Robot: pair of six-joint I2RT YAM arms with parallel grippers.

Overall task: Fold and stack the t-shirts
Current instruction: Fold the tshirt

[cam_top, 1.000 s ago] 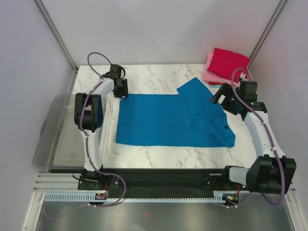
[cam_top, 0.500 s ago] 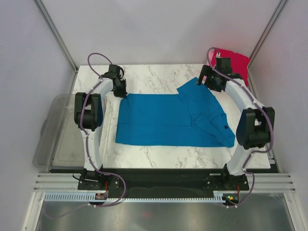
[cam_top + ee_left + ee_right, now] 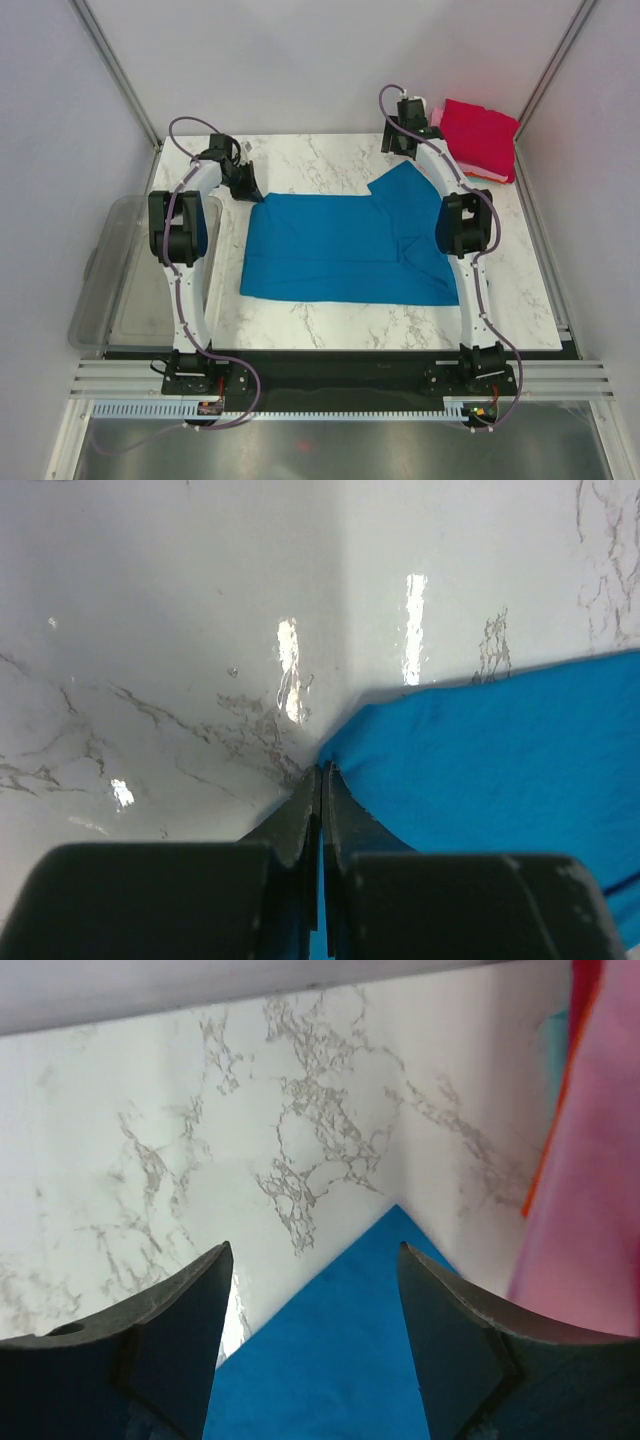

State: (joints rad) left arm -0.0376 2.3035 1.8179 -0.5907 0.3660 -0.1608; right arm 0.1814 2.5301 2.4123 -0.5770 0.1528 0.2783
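Note:
The bright blue t-shirt (image 3: 340, 250) lies spread flat on the marble table, one sleeve pointing to the far right. My left gripper (image 3: 248, 188) is shut on the shirt's far left corner; in the left wrist view the closed gripper (image 3: 322, 776) pinches the edge of the blue cloth (image 3: 500, 770). My right gripper (image 3: 402, 150) is open over the sleeve tip; in the right wrist view the sleeve corner (image 3: 340, 1350) lies between the spread fingers (image 3: 200, 1290). A folded crimson shirt (image 3: 480, 130) tops a pink one (image 3: 590, 1210) at the far right corner.
A clear grey plastic bin (image 3: 110, 270) hangs off the table's left edge. The white back wall stands close behind both grippers. A thin teal strip (image 3: 555, 1035) shows beside the pink cloth. Bare marble (image 3: 320, 160) lies between the two grippers.
My right arm has swung from the table's right side to the far edge, over the blue sleeve tip. My left gripper has shifted slightly left, holding the corner.

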